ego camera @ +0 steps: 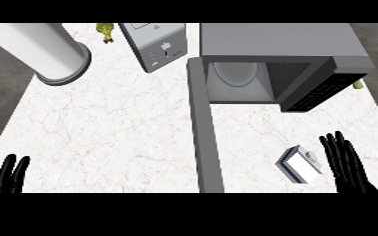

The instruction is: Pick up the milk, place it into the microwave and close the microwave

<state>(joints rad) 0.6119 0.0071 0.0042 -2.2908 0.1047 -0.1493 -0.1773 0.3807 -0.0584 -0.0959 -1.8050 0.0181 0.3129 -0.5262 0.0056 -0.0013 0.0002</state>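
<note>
A white and blue milk carton stands on the marble counter near the lower right. Just to its right, my right hand is open with straight fingers pointing up, close to the carton but apart from it. The grey microwave sits at the upper right, its cavity open with a round glass plate inside. Its door swings out toward me as a long grey bar left of the carton. My left hand rests open at the lower left edge.
A large white cylinder stands at the upper left. A grey boxy appliance sits left of the microwave, with a small yellow-green object to its left. The counter's left edge borders dark floor.
</note>
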